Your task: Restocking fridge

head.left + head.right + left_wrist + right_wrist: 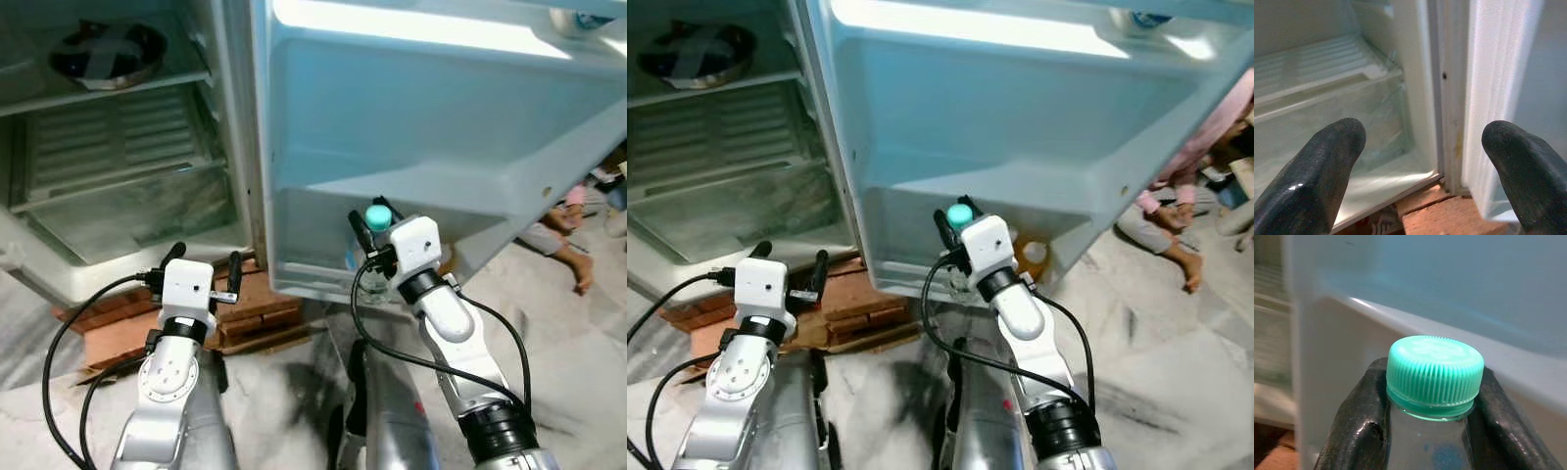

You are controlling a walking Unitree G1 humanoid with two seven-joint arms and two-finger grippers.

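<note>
- Right claw (370, 233): clenched on the neck of a clear bottle (1425, 443) with a teal cap (1434, 374), held upright against the lower door shelf (323, 235) of the open fridge door (411, 127).
- Left claw (204, 269): released, fingers spread, before the fridge's lower compartment (118, 206).
- Dark bowl (106, 54): on an upper shelf inside.
- Bricks (265, 313): under the fridge.

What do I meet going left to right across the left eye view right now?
Dark bowl on the fridge shelf → left gripper → green-capped bottle in the right gripper → person's foot.
</note>
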